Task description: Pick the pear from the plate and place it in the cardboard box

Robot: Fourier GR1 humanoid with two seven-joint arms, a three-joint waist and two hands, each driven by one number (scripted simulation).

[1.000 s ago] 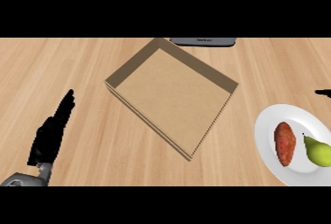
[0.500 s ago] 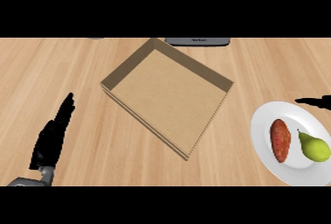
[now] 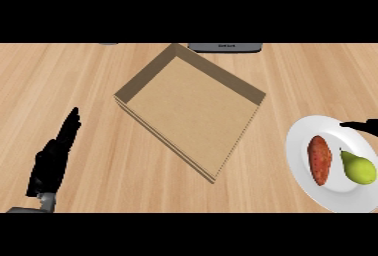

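A green pear (image 3: 359, 167) lies on the white plate (image 3: 303, 140) at the right edge, beside a reddish-brown sweet potato (image 3: 320, 159). The open cardboard box (image 3: 193, 107) sits in the middle of the wooden counter, turned like a diamond, with nothing inside. Only the fingertips of my right hand (image 3: 363, 123) show, at the right edge over the plate's far rim, a short way beyond the pear; the hand's state is hidden. My left hand (image 3: 55, 157) rests open at the lower left, fingers straight, far from the box and plate.
A dark grey appliance edge (image 3: 225, 47) shows at the counter's far side behind the box. Bare wooden counter (image 3: 88, 75) surrounds the box on the left and front.
My right hand's fingertips have come down and inward from the right edge, now over the plate's far rim. The view has shifted slightly; the left hand stays resting.
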